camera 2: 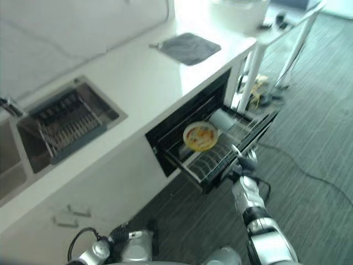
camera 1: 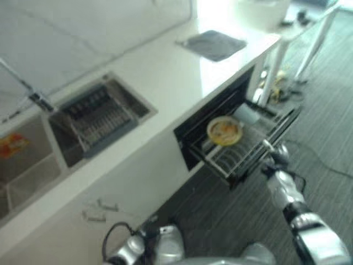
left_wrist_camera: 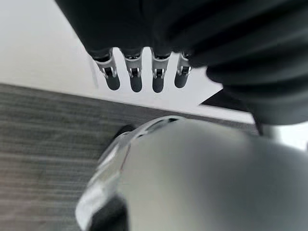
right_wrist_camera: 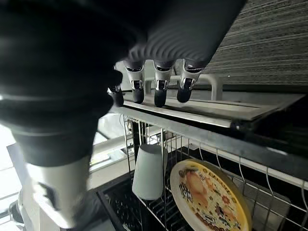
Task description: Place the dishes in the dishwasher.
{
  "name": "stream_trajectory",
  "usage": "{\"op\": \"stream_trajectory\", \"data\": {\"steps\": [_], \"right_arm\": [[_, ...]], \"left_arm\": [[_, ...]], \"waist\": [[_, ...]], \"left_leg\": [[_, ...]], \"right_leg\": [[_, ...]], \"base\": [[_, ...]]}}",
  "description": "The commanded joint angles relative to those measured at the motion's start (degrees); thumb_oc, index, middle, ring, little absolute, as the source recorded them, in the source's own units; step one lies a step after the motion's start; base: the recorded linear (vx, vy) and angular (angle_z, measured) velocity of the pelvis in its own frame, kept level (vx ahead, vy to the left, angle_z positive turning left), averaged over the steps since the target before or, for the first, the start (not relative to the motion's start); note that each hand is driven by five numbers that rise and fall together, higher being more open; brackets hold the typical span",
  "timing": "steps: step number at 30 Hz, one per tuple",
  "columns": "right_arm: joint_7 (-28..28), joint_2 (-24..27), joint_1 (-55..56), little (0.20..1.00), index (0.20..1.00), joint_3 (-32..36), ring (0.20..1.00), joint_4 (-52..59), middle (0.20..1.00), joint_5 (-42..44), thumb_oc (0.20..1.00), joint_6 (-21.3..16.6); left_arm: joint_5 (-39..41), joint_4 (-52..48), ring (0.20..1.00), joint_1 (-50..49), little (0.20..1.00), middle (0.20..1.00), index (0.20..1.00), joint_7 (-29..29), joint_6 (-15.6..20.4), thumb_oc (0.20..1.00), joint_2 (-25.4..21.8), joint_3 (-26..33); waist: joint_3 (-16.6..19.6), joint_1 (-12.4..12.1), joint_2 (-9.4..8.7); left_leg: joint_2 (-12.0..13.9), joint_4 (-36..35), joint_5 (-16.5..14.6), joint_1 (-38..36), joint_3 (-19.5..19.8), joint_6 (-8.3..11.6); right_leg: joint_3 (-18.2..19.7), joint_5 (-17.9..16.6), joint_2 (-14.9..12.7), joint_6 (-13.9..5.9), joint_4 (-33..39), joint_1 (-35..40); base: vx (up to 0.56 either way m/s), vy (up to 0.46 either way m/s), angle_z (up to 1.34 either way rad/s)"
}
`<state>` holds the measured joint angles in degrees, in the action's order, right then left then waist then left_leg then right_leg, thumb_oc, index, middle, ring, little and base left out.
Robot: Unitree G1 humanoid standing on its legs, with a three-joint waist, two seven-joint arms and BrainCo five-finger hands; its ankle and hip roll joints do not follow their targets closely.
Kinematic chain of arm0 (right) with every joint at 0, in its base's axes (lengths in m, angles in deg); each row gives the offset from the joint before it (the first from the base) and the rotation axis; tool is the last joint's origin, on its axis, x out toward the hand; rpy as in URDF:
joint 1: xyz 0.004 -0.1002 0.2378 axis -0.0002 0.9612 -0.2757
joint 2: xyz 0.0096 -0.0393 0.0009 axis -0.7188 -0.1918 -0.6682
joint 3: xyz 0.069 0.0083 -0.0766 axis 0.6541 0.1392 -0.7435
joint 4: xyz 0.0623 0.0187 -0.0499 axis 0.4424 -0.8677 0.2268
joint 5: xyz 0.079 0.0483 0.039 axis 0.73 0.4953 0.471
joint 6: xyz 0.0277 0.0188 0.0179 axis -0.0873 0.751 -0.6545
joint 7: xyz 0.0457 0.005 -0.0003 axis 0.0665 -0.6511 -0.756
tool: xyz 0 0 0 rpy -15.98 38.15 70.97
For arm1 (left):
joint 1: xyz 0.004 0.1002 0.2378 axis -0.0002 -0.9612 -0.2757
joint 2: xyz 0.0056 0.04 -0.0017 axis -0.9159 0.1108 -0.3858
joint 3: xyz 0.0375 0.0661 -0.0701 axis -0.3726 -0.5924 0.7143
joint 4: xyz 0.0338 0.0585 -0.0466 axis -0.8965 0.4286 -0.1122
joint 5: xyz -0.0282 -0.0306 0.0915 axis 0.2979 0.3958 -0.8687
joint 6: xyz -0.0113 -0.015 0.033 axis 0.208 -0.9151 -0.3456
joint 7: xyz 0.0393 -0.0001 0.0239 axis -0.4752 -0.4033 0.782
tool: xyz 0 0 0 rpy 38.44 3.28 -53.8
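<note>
The dishwasher drawer point(camera 1: 242, 157) stands pulled out from under the white counter. In its wire rack a yellow patterned plate point(camera 1: 225, 130) stands on edge, with a white cup point(camera 1: 246, 114) lying just behind it. My right hand point(camera 1: 274, 160) is at the drawer's front edge. In the right wrist view its straight fingers point(right_wrist_camera: 159, 91) rest their tips on the front rail, above the plate point(right_wrist_camera: 209, 196) and the cup point(right_wrist_camera: 148, 171), and hold nothing. My left hand point(left_wrist_camera: 136, 79) hangs low by my body over the dark floor, fingers straight and empty.
A sink point(camera 1: 102, 118) with a dark drying rack is set into the counter at the left, beside a faucet point(camera 1: 33, 94). A grey mat point(camera 1: 212, 44) lies on the counter further back. White table legs point(camera 1: 314, 44) stand beyond the drawer on striped grey flooring.
</note>
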<state>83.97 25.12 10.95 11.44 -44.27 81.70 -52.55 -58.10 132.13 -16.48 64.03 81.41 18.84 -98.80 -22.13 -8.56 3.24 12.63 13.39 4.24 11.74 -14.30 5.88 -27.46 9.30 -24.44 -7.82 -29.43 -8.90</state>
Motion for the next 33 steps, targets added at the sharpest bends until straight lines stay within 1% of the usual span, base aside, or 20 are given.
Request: {"op": "stream_trajectory", "data": {"steps": [1, 3, 5, 6, 10, 11, 13, 14, 20, 24, 29, 31, 32, 33], "right_arm": [[-9.9, 0.1, -3.1, 1.000, 1.000, -0.7, 1.000, -0.2, 1.000, 2.7, 1.000, 2.6], [-15.1, 1.8, -10.8, 1.000, 1.000, -1.8, 1.000, -4.0, 1.000, 2.4, 1.000, 4.2], [-15.9, 2.5, -14.4, 1.000, 1.000, -2.6, 1.000, -5.0, 1.000, 3.2, 1.000, 4.7], [-16.2, 3.1, -17.1, 1.000, 1.000, -3.0, 1.000, -5.6, 1.000, 3.2, 1.000, 5.4], [-16.2, 4.2, -22.8, 1.000, 1.000, -4.1, 1.000, -7.1, 1.000, 2.6, 1.000, 7.0], [-16.5, 5.2, -25.7, 1.000, 1.000, -4.9, 1.000, -7.9, 1.000, 1.7, 1.000, 7.6], [-16.9, 5.8, -27.2, 1.000, 1.000, -5.3, 1.000, -8.4, 1.000, 0.8, 1.000, 7.9], [-17.4, 6.6, -29.1, 1.000, 1.000, -6.4, 1.000, -8.6, 1.000, -0.5, 1.000, 8.4], [-19.1, 8.7, -34.5, 1.000, 1.000, -8.6, 1.000, -9.3, 1.000, -1.0, 1.000, 8.0], [-20.0, 10.2, -39.2, 1.000, 1.000, -10.2, 1.000, -9.6, 1.000, -2.0, 1.000, 7.4], [-21.1, 12.2, -43.6, 1.000, 1.000, -11.8, 1.000, -9.8, 1.000, 0.2, 1.000, 7.1], [-22.4, 12.5, -44.6, 1.000, 1.000, -12.2, 1.000, -9.5, 1.000, 2.5, 1.000, 5.4], [-23.8, 12.4, -45.2, 1.000, 1.000, -12.2, 1.000, -8.5, 1.000, 5.6, 1.000, 4.0], [-25.0, 12.1, -45.4, 1.000, 1.000, -12.0, 1.000, -8.0, 1.000, 7.4, 1.000, 3.4]], "left_arm": [[1.5, 0.0, 1.000, -0.5, 1.000, 1.000, 1.000, 0.1, 0.7, 1.000, 1.2, -2.7], [2.1, -3.0, 1.000, 1.7, 1.000, 1.000, 1.000, -0.6, 1.2, 1.000, -0.1, -3.9], [2.7, -4.2, 1.000, 2.8, 1.000, 1.000, 1.000, -0.8, 1.7, 1.000, -0.5, -4.4], [2.9, -5.9, 1.000, 3.5, 1.000, 1.000, 1.000, -0.9, 2.1, 1.000, -1.1, -4.6], [3.9, -8.6, 1.000, 5.1, 1.000, 1.000, 1.000, -1.0, 3.0, 1.000, -2.5, -5.1], [3.7, -10.2, 1.000, 5.3, 1.000, 1.000, 1.000, -0.6, 4.7, 1.000, -3.4, -5.7], [3.5, -11.0, 1.000, 5.3, 1.000, 1.000, 1.000, -0.4, 5.3, 1.000, -4.0, -6.0], [3.7, -11.6, 1.000, 4.9, 1.000, 1.000, 1.000, 0.3, 6.4, 1.000, -4.6, -6.3], [4.3, -12.2, 1.000, 4.4, 1.000, 1.000, 1.000, -1.0, 9.0, 1.000, -5.8, -6.4], [4.3, -13.7, 1.000, 4.6, 1.000, 1.000, 1.000, -1.5, 9.2, 1.000, -7.1, -7.3], [6.1, -15.0, 1.000, 4.4, 1.000, 1.000, 1.000, -0.6, 9.0, 1.000, -9.1, -7.5], [6.9, -14.6, 1.000, 3.9, 1.000, 1.000, 1.000, -0.1, 9.3, 1.000, -9.8, -6.8], [7.5, -14.3, 1.000, 3.5, 1.000, 1.000, 1.000, 0.4, 9.8, 1.000, -10.2, -6.2], [7.5, -14.3, 1.000, 3.2, 1.000, 1.000, 1.000, 0.7, 9.8, 1.000, -10.4, -6.0]], "waist": [[-1.2, -1.4, 0.88], [-3.8, -3.1, 2.36], [-4.9, -3.7, 2.84], [-5.7, -4.1, 3.37], [-7.4, -4.9, 4.02], [-7.7, -5.6, 4.33], [-7.7, -6.0, 4.41], [-7.7, -6.6, 4.45], [-7.7, -8.5, 4.71], [-7.7, -9.8, 4.39], [-7.7, -11.3, 3.12], [-7.7, -12.2, 2.40], [-7.7, -12.6, 2.04], [-7.7, -12.8, 1.85]], "left_leg": [[2.3, 3.1, -5.2, -4.0, 1.3, 0.66], [1.8, 4.8, -4.6, 0.0, 2.5, 0.60], [1.6, 5.7, -4.4, 1.8, 2.8, 0.58], [1.4, 5.9, -4.2, 2.9, 2.9, 0.54], [0.8, 6.1, -3.6, 4.9, 3.1, 0.33], [0.7, 5.8, -3.0, 6.5, 3.3, 0.25], [0.5, 5.5, -2.7, 7.2, 3.4, 0.19], [0.3, 5.1, -2.3, 7.8, 3.8, 0.14], [-0.5, 4.3, -1.8, 9.9, 5.3, -0.14], [-0.7, 3.6, -1.3, 11.4, 5.8, -0.08], [-0.8, 2.6, -0.9, 13.3, 6.9, 0.02], [-1.1, 2.7, -1.1, 14.0, 8.0, -0.02], [-1.2, 2.8, -1.2, 14.4, 8.7, -0.02], [-1.2, 2.9, -1.3, 14.4, 9.0, 0.02]], "right_leg": [[0.0, -5.3, -0.5, -0.95, 6.0, 4.7], [-0.1, -4.9, -2.9, -0.97, 1.5, 0.3], [0.0, -4.6, -4.0, -0.90, -0.6, -1.8], [0.0, -4.4, -4.7, -0.89, -1.9, -3.2], [0.8, -4.0, -5.7, -0.91, -4.2, -6.1], [1.3, -4.0, -6.0, -0.91, -4.9, -8.1], [1.4, -4.1, -6.1, -0.95, -5.2, -8.9], [1.6, -4.1, -6.2, -0.97, -5.3, -9.6], [1.5, -5.5, -6.6, -1.21, -3.8, -10.7], [0.9, -7.5, -7.0, -1.89, -1.3, -10.9], [-0.3, -10.5, -6.9, -3.06, 3.3, -10.3], [-0.9, -11.7, -6.5, -3.64, 5.6, -9.6], [-1.4, -12.7, -6.3, -4.08, 7.1, -9.0], [-1.7, -13.0, -6.3, -4.22, 7.6, -8.6]], "base": [[-0.08, 0.119, 0.23], [-0.13, 0.180, 0.13], [-0.09, 0.121, 0.23], [-0.07, 0.100, 0.37], [-0.04, 0.118, 0.22], [-0.01, 0.144, 0.20], [0.01, 0.142, 0.10], [0.04, 0.159, 0.09], [0.04, 0.129, 0.03], [0.05, 0.103, 0.11], [0.06, 0.050, 0.15], [0.06, -0.026, 0.11], [0.05, -0.042, 0.18], [0.06, -0.035, 0.10]]}}
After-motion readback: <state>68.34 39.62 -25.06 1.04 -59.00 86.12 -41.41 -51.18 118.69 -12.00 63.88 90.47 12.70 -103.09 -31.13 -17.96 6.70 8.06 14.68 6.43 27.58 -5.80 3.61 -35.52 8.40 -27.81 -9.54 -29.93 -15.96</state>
